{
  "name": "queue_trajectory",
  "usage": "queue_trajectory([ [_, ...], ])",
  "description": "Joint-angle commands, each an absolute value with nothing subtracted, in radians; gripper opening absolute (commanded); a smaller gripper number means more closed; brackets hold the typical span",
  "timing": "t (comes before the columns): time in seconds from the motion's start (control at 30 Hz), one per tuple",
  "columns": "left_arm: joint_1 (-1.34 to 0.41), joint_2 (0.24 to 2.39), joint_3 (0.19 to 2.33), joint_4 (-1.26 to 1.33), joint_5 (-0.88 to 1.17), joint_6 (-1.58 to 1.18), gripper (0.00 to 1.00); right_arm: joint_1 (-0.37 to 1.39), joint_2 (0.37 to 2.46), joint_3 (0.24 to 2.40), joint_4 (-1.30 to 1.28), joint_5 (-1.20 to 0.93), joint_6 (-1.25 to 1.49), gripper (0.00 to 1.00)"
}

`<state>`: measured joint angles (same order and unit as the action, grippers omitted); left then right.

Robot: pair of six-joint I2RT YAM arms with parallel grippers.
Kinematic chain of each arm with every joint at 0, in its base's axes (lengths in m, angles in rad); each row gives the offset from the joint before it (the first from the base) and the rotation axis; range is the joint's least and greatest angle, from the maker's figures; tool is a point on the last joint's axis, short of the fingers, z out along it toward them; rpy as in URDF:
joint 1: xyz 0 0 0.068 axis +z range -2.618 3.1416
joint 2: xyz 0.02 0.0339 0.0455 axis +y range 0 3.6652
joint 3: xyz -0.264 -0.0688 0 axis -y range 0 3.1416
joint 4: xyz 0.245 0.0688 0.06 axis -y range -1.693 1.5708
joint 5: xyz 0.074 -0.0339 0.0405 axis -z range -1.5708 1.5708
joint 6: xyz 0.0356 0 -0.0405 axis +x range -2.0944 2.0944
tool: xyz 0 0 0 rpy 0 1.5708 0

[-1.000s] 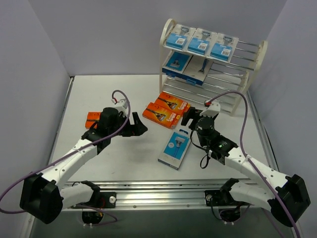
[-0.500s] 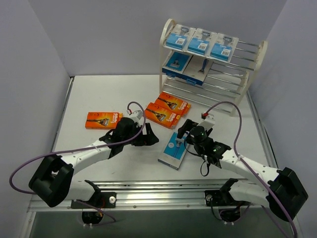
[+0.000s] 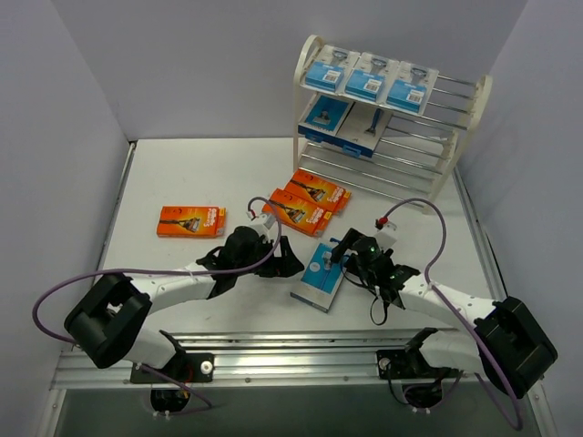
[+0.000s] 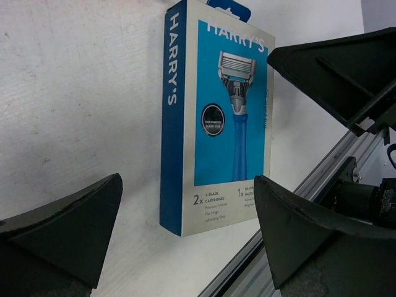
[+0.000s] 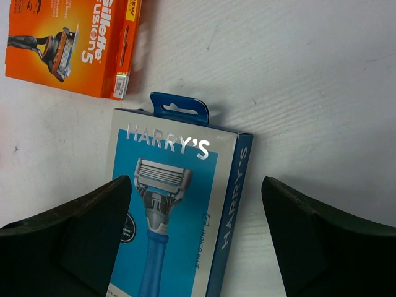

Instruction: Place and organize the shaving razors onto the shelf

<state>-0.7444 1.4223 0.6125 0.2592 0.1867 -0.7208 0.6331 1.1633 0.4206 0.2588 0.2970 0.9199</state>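
Note:
A blue and grey razor pack (image 3: 321,270) lies flat on the table between both arms. My left gripper (image 3: 290,264) is open just left of it, and in the left wrist view the pack (image 4: 216,117) lies ahead of the open fingers (image 4: 185,182). My right gripper (image 3: 342,255) is open at the pack's right edge, its fingers (image 5: 197,182) straddling the pack (image 5: 173,216) from above without touching. Two orange boxes (image 3: 305,202) lie side by side behind it, and a third (image 3: 189,220) is to the left. The shelf (image 3: 414,146) holds three packs on top and two on the middle tier.
The table's metal rail (image 3: 301,350) runs along the near edge, close to the pack's lower end. Purple cables loop from both arms. Grey walls close in the left, back and right. An orange box corner (image 5: 68,43) shows in the right wrist view.
The left arm moved down and a little right, closer to the blue pack. The right gripper moved down and left over the same pack. Both jaws widened a little.

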Motion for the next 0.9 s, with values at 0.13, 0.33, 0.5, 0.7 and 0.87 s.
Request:
queue_trajectory([
  [0.13,-0.798,1.463,0.586,0.449,0.183,-0.749,0.96,0.592,1.201,0.373,0.405,0.209,0.945,0.81],
  [0.33,-0.833,1.494,0.563,0.502,0.193,-0.772,0.96,0.588,1.236,0.400,0.428,0.192,0.908,0.81],
  [0.5,-0.848,1.490,0.548,0.515,0.213,-0.778,0.96,0.584,1.262,0.417,0.456,0.176,0.905,0.81],
  [0.7,-0.882,1.512,0.543,0.583,0.279,-0.761,0.97,0.603,1.308,0.416,0.508,0.153,0.910,0.81],
  [0.87,-0.902,1.522,0.525,0.627,0.298,-0.767,0.98,0.626,1.328,0.413,0.537,0.149,0.919,0.81],
])
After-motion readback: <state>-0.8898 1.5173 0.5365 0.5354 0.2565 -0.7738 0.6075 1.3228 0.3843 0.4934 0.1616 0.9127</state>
